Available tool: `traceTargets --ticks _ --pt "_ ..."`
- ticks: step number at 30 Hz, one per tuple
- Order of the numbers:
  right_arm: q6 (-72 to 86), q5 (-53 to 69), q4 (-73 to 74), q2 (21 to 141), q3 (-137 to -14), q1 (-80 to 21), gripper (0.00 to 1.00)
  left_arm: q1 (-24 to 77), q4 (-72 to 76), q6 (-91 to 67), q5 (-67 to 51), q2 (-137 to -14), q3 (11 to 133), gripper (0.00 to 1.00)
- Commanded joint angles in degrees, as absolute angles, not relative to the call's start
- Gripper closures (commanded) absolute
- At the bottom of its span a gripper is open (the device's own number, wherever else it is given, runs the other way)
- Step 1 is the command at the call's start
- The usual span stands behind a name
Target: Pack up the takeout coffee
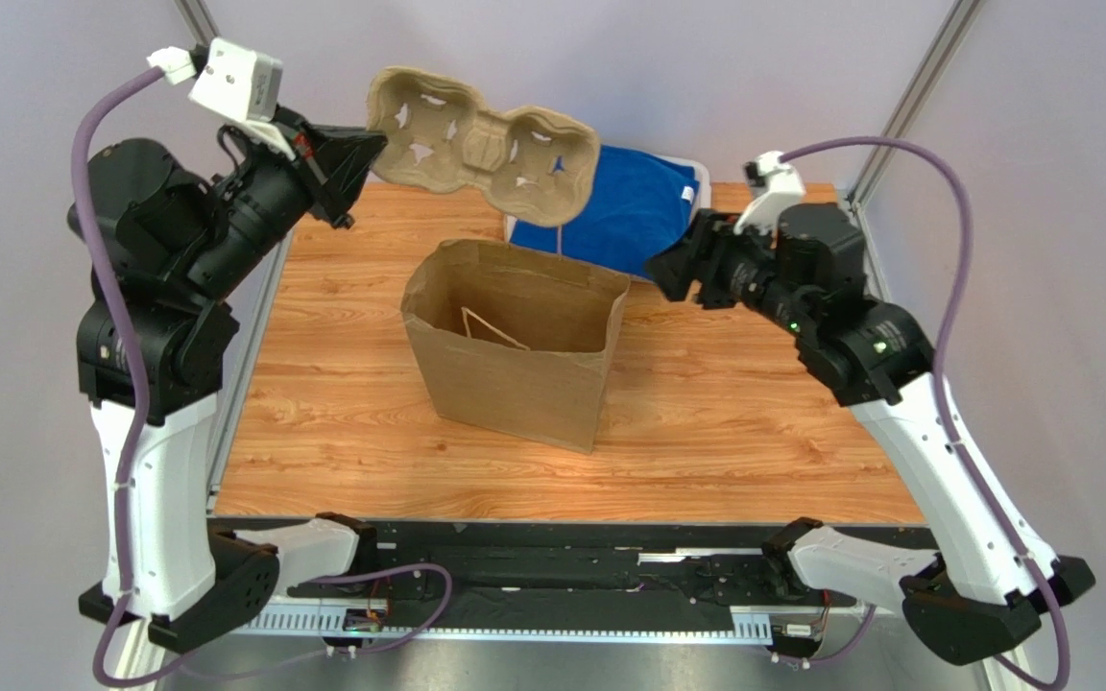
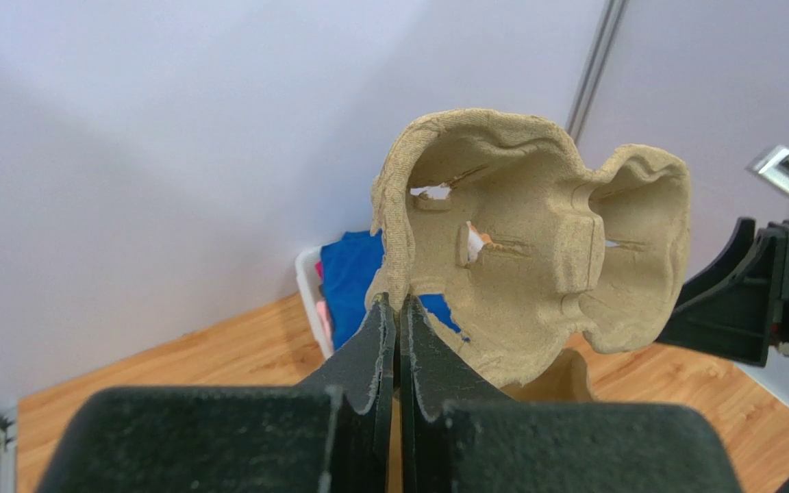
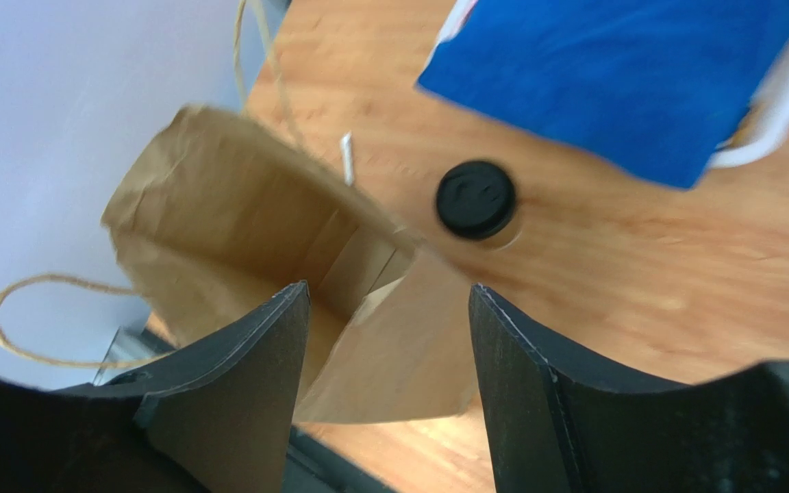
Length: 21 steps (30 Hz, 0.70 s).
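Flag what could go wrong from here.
1. The left end effector pinches the carrier by one rim edge only, in mid-air; it may slip or swing.
2. The coffee cup stands close beside the bag; the open right end effector, reaching in, could tip it or snag the bag's wall.

No writing can be read; the embossed marks on the black lid are blurred.

Rough pulp carrier, creased paper bag, seemingly matt plastic lid.
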<state>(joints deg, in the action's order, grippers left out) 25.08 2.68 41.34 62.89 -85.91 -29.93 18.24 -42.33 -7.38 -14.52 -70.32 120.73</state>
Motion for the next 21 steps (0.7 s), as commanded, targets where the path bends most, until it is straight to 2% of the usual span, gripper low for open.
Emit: traceTargets --ticks 1,7,18,19,21 --pt "30.1 5.0 39.8 63.1 -84.6 -36.3 0.36 15.5 -40.9 -8.6 -13.7 -66.3 117.4 1.00" --pt "29.4 1.0 42.6 64.5 -83.0 -41.7 0.36 13.2 -40.5 -9.1 -13.4 -62.8 113.4 1.00" --pt "31.9 0.8 41.8 69.3 -81.8 -43.0 0.39 11.7 -40.0 -9.9 -13.9 -59.4 109.2 1.00" --pt "32.2 1.1 41.7 69.5 -81.6 -43.2 0.40 11.7 -40.1 -9.8 -13.9 -59.4 109.1 1.00" --pt "32.1 1.6 42.9 69.9 -81.2 -43.2 0.53 11.5 -40.3 -9.8 -14.1 -59.4 109.0 1.00"
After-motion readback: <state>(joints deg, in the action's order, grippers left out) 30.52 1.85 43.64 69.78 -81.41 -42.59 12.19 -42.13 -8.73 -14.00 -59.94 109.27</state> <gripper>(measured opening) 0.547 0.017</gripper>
